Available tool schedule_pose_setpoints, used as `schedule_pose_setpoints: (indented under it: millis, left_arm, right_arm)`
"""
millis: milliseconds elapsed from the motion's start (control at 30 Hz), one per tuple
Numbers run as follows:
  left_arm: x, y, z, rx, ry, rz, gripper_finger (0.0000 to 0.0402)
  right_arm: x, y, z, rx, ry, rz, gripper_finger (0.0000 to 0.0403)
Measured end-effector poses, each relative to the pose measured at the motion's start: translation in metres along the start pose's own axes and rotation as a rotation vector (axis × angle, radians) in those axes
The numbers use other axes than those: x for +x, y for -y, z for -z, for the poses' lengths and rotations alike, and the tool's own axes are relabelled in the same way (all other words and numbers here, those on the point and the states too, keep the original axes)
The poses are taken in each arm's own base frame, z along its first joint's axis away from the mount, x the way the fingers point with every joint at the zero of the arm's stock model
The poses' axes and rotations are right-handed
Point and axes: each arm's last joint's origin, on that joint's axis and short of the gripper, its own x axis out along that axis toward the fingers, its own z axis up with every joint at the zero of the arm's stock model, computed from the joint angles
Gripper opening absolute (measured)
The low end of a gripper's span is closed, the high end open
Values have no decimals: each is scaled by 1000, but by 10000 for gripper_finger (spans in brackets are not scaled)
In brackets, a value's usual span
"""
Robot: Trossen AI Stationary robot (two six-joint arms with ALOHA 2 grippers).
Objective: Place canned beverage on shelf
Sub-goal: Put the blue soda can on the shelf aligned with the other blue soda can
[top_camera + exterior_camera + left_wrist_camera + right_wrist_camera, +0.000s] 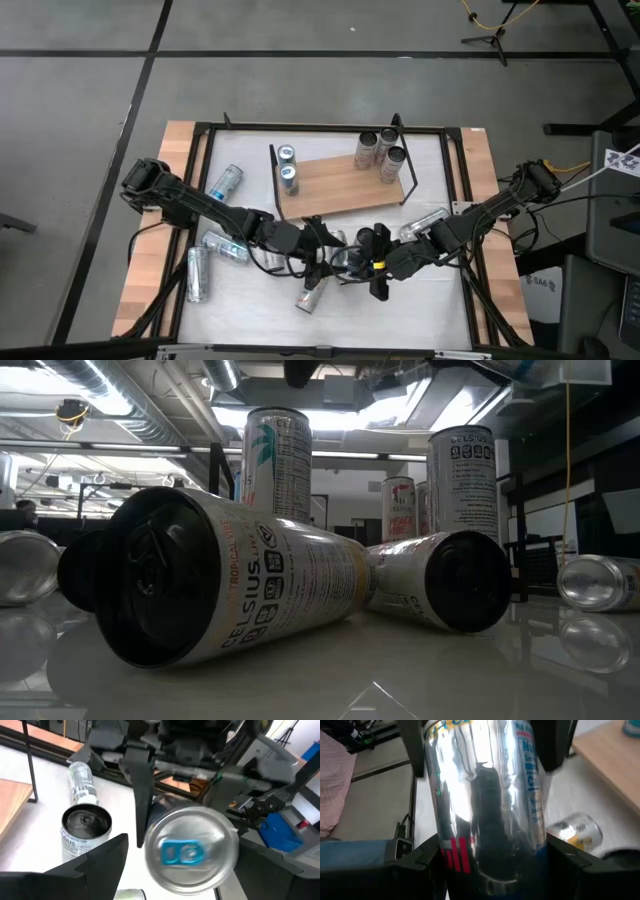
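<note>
Silver can (485, 805) sits clamped between the right gripper's (372, 262) fingers (415, 865), just in front of the shelf (340, 180). Left gripper (322, 252) faces the can's blue-tabbed top (190, 851), jaws spread wide on either side, not gripping. Farther back, five cans stand upright on the shelf.

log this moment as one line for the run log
right end effector: shut on silver can | left end effector: open around its top | shelf: five cans standing
</note>
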Motion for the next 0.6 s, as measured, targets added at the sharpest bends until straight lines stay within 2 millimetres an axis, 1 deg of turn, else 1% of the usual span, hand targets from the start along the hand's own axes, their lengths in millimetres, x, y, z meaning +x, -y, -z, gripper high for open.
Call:
schedule_pose_setpoints:
  millis: [200,333,500,600]
  left_arm:
    - [0,1,-1,-29,9,9,330]
    - [4,0,3,-49,-8,4,330]
    - [14,-2,12,-62,-20,25,330]
    - [15,-2,12,-45,-13,27,330]
  right_arm:
    - [0,0,1,40,-22,-13,229]
    - [0,0,2,47,-39,-28,229]
    - [0,-1,2,66,-40,-37,229]
    - [0,-1,2,66,-52,-44,229]
